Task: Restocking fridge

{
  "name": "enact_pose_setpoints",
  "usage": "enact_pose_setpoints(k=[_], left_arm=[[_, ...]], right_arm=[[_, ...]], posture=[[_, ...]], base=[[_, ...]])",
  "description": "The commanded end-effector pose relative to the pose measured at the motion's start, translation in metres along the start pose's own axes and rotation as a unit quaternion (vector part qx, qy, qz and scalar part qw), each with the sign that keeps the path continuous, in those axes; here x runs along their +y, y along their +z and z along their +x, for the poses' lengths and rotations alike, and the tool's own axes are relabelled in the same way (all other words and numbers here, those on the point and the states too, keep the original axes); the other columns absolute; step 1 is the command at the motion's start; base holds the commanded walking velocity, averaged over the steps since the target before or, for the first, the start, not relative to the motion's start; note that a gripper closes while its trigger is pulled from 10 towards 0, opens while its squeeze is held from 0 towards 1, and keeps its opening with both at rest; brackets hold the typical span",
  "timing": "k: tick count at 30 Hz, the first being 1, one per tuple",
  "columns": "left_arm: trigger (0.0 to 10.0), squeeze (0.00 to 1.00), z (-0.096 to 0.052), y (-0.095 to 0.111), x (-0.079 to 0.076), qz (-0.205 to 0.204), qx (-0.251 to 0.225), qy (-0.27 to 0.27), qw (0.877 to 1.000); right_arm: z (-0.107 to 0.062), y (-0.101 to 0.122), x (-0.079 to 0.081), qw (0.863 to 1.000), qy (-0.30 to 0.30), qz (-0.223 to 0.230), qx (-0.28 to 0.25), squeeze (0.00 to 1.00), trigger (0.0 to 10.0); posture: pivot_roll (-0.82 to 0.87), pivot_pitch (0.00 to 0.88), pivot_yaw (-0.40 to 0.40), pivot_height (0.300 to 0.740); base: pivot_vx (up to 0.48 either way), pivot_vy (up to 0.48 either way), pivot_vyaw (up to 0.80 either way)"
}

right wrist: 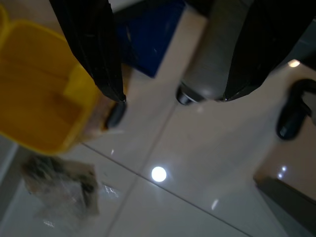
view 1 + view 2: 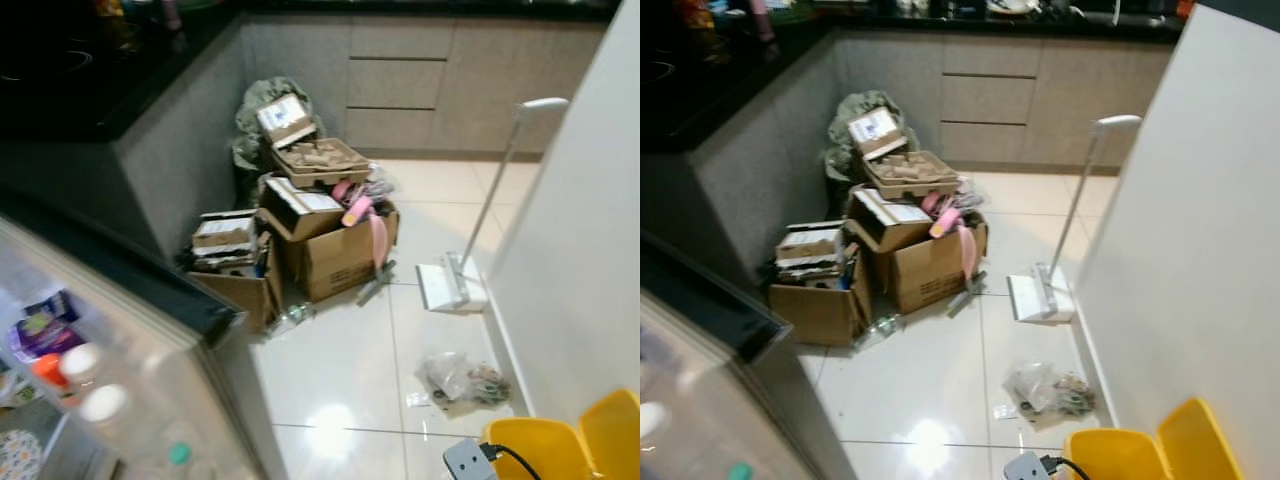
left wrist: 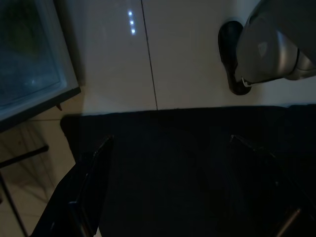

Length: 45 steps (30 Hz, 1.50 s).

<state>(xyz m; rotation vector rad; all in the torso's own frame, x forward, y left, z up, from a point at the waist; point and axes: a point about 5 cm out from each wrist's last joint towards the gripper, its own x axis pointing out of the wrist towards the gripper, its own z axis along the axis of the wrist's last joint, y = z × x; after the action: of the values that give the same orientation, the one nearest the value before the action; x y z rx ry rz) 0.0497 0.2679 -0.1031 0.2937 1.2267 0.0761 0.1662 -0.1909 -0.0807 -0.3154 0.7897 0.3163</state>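
The open fridge (image 2: 150, 300) stands at my lower left, its door shelf (image 2: 120, 420) seen from above. In the shelf are bottles with white caps (image 2: 82, 360), an orange-capped one (image 2: 46, 371), a green cap (image 2: 179, 453) and a purple packet (image 2: 42, 335). My left gripper (image 3: 170, 140) hangs low in shadow, its dark fingers (image 3: 91, 187) spread apart with nothing between them. My right gripper (image 1: 173, 96) points at the floor, its black fingers (image 1: 94, 49) apart and holding nothing, above a yellow bin (image 1: 34, 98).
A pile of cardboard boxes (image 2: 320, 240) with an egg tray (image 2: 320, 160) fills the corner under the dark counter (image 2: 90, 90). A white broom and dustpan (image 2: 455, 280) lean on the right wall. A plastic rubbish bag (image 2: 460, 380) and yellow bin (image 2: 560, 440) lie nearby.
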Motion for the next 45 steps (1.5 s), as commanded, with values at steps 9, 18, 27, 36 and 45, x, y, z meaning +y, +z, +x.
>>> enact_pose_setpoints(k=[9,18,27,36,45], left_arm=[[10.0,0.0,-0.001,-0.005,0.0,-0.003,0.012,0.004,1.0],[10.0,0.0,0.005,0.015,-0.018,0.0,-0.001,-0.005,1.0],[10.0,0.0,0.009,0.037,-0.025,0.023,-0.028,-0.035,0.999],[10.0,0.0,0.005,0.042,-0.029,0.15,-0.082,-0.111,0.979],[10.0,0.0,0.002,0.057,-0.027,0.27,-0.148,-0.121,0.944]], right_arm=[[-0.001,-0.005,0.005,1.0,0.0,0.01,0.007,0.0,10.0],[-0.002,-0.006,0.007,1.0,0.0,0.013,0.008,0.0,10.0],[-0.002,-0.006,0.006,1.0,-0.002,0.016,0.006,0.0,10.0],[-0.004,-0.009,0.004,1.0,-0.005,0.018,0.009,0.0,10.0],[-0.004,-0.01,0.005,1.0,-0.008,0.021,0.011,0.0,10.0]], posture=[[-0.06,0.084,-0.01,0.74],[-0.07,0.085,-0.003,0.74],[-0.07,0.089,0.0,0.74],[-0.07,0.095,0.004,0.74],[-0.07,0.095,0.009,0.74]], base=[[0.0,0.0,0.0],[0.0,0.0,0.0],[0.0,0.0,0.0],[0.0,0.0,0.0],[0.0,0.0,0.0]])
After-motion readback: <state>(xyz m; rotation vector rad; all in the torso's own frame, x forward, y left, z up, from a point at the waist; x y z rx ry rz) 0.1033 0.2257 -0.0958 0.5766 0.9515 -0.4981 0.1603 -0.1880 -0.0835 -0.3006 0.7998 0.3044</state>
